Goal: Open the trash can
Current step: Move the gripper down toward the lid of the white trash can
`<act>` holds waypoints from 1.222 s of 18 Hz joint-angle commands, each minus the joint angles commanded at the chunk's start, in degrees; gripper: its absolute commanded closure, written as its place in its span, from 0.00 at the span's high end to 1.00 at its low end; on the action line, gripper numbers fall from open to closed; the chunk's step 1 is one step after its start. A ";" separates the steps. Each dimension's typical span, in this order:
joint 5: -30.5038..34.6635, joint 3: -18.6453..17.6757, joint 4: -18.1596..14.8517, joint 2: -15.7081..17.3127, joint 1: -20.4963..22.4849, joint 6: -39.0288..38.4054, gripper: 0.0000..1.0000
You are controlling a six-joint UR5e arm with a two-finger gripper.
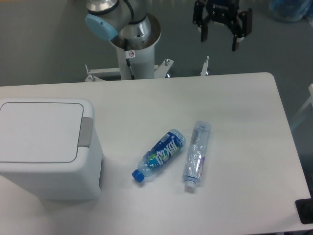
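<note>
At the left edge of the table [234, 98] you will find the bin [49, 181], standing upright with its lid [39, 131] lying flat and flush on top. The grey tab [86, 131] sits at the lid's right edge, facing the middle of the table. No gap shows between lid and body, so treat the bin as fully closed: by this view, no part of the task has been done.

The gripper [221, 34] hangs at the top of the view, beyond the table's far edge and well apart from the bin. Its fingers are spread wide and hold nothing. The arm's base [134, 49] stands behind the far edge, between gripper and bin.

Two bottles lie on their sides in the middle of the table: one with a blue label [160, 154] and one clear [196, 154], near each other but apart (neither touches the bin, and neither lies directly against the tab).

What remains, as a judgement from this layout:
- bring the gripper across to the tab side of the bin;
- engage the tab or the lid's right edge;
- raise the lid on its hinge, which cannot be seen here but is probably on the left.
</note>
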 joint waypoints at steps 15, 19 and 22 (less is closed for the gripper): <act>-4.12 0.52 -0.44 -1.49 -6.49 -21.75 1.00; -7.20 0.70 2.63 -2.90 -13.78 -40.12 1.00; -12.27 0.61 6.58 -4.13 -18.00 -54.69 1.00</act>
